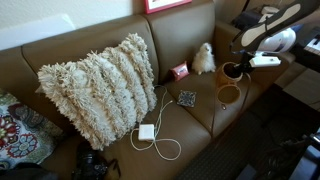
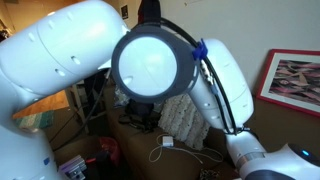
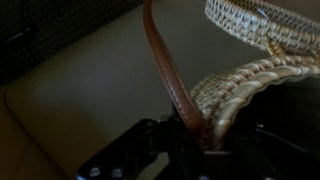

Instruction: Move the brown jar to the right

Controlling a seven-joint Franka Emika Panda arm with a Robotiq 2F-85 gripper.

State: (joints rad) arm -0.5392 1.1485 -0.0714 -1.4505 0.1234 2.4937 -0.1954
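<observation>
Fingers (image 3: 150,152): dark and blurred at the bottom of the wrist view. They are drawn close together, leaving only a narrow slot.
Held item: the lower end of a brown strap (image 3: 166,68) and the edge of the woven brown jar fill that slot. The fingers appear clamped on them.
Gripper (image 3: 200,135): comes in from the bottom edge of the wrist view, low over the seat leather.
Gripper, exterior (image 1: 243,48): dark, on the jar's rim, at the end of the white arm (image 1: 272,35).
Brown jar (image 1: 232,71): woven, with a brown strap, mouth up, at the far end of the couch seat. I cannot tell whether the jar's base touches the cushion.
Second woven edge (image 3: 258,18): top corner of the wrist view, apart from the held rim.
Couch (image 1: 195,128): brown leather.
Fluffy white toy (image 1: 204,58): against the backrest, near the jar.
Small red box (image 1: 180,72): beside the toy, on the pillow's side.
Dark patterned square (image 1: 187,98): flat on the seat, between the jar and the pillow.
Shaggy cream pillow (image 1: 98,88): leans on the backrest, well apart from the jar.
White charger (image 1: 147,132): on the seat below the pillow, with its cable (image 1: 166,152) looped beside it.
Arm, close exterior view (image 2: 60,70): white links fill most of the frame and the jar is hidden.
</observation>
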